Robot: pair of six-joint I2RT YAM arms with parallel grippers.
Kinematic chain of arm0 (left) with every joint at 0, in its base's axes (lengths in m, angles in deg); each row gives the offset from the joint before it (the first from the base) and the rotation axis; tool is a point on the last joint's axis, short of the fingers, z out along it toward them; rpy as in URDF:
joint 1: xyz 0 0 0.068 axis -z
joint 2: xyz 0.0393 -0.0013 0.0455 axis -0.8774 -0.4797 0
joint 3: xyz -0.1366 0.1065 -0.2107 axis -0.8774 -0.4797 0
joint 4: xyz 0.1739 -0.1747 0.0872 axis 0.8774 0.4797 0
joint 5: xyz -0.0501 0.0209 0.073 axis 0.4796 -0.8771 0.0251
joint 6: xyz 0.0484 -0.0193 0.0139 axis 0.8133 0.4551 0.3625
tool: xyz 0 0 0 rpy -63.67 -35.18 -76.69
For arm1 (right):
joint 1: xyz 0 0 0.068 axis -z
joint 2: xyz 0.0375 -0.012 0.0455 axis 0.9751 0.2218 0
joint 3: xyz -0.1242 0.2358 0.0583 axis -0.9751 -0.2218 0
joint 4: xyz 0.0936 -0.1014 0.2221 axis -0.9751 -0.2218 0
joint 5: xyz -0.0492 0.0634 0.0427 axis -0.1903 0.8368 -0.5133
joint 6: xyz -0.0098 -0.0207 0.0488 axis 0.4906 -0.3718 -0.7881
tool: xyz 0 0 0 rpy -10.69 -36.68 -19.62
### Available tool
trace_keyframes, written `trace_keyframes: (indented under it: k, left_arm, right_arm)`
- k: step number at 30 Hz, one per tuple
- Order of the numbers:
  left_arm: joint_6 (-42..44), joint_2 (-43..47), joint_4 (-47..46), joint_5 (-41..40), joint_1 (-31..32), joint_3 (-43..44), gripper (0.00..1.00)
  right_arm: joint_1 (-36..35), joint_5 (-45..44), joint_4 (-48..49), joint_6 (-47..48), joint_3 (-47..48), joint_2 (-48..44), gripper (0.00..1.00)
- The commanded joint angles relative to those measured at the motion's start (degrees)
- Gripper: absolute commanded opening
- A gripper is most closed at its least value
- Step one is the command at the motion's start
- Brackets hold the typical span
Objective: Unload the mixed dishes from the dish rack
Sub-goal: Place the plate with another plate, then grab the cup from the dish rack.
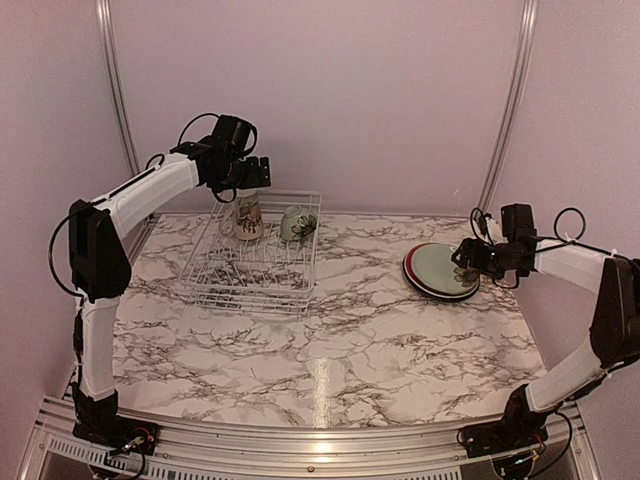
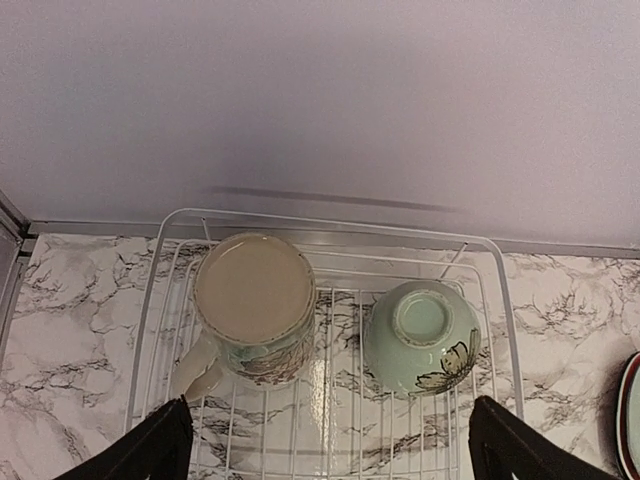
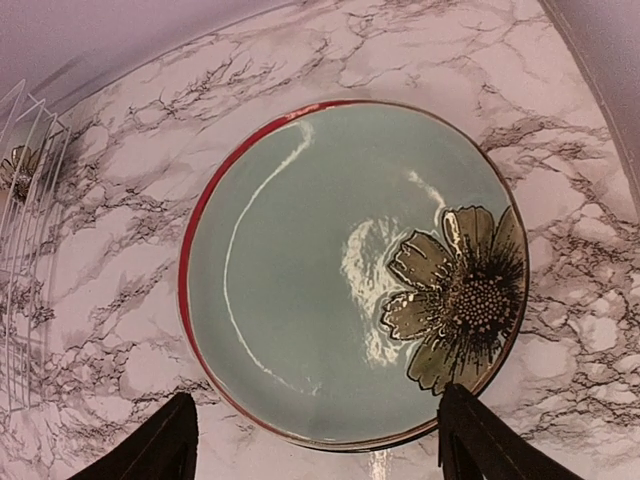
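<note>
2 of 4 out: your right gripper point(image 3: 315, 400) gapes empty over the green floral plate point(image 3: 330, 270) stacked on the dark-rimmed plate point(image 1: 409, 268); your left gripper point(image 2: 330, 405), likewise empty, over floral mug point(image 2: 255, 300) and green bowl point(image 2: 420, 335) in the dish rack point(image 2: 148, 300).

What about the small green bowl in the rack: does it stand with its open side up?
No, the left wrist view shows the bowl in the dish rack with its foot ring toward the camera, open side away.

Glossy glazed green plate point(image 3: 350, 275); white wire rack point(image 1: 245, 272); shiny marble-patterned tabletop point(image 1: 330, 350)
</note>
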Motion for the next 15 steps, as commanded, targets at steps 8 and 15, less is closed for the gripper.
trace_keyframes:
  k: [8, 15]
  left_arm:
    - [3.94, -12.67, 7.66, -1.7, -3.89, 14.09, 0.99]
    - [5.96, -16.29, 3.83, 2.38, -5.07, 14.59, 0.99]
  right_arm:
    - [-0.49, 1.15, 2.71, 0.21, 0.73, 1.16, 0.8]
    - [-0.56, 1.29, 3.21, -0.22, 0.53, 1.32, 0.8]
